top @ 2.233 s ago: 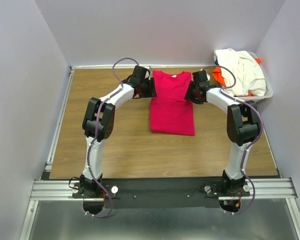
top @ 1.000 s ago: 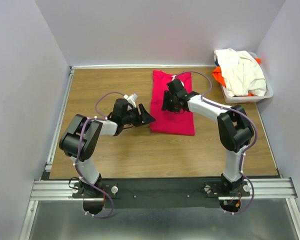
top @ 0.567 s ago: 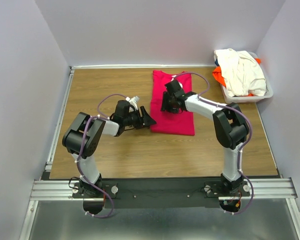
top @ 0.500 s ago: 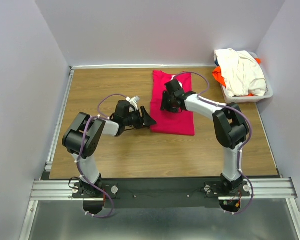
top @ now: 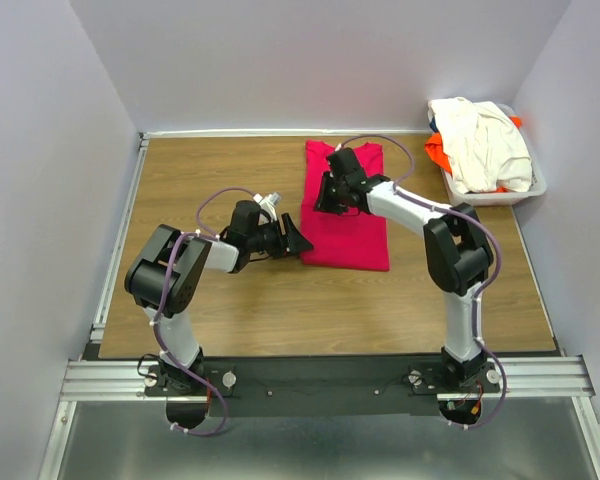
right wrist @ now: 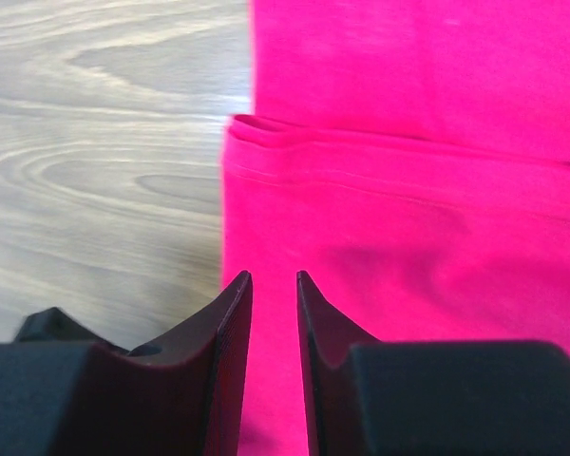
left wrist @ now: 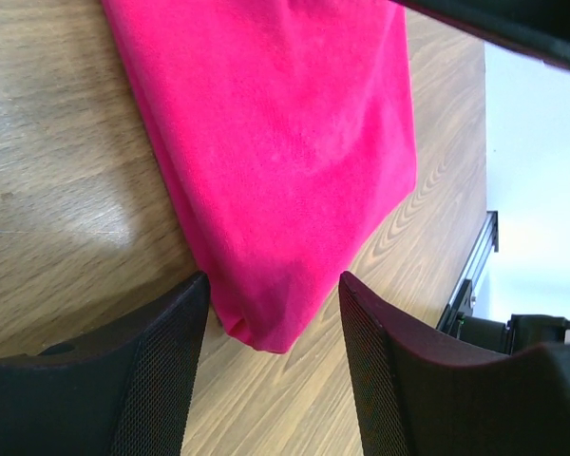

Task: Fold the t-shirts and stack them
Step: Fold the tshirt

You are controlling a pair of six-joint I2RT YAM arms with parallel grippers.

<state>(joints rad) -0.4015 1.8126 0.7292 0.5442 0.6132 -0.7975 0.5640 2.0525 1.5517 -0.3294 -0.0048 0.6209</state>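
L arm: elbow folded back near-left, forearm lying low across the surface (top: 210,170) and pointing right. L claw (top: 298,240) sits at the near-left corner of the pink shirt (top: 355,235). It is released, jaws wide. In the L wrist view that corner (left wrist: 285,123) lies between my two fingers (left wrist: 161,380), w/ wood showing on both sides of it.

R arm: elbow up on the right, forearm reaching back and left over the shirt. R claw (top: 325,197) points down at the shirt's left edge, about halfway along. In the R wrist view the fingers (right wrist: 223,332) are nearly together w/ only a slim gap, right over the edge where a folded layer (right wrist: 408,142) ends. Can't tell if any cloth is pinched.

The pink shirt lies flat mid-surface as a long folded rectangle, collar at the far end. The cream shirt (top: 480,135) is heaped on the orange shirt (top: 438,152) in the basket (top: 535,185) at the far right corner.
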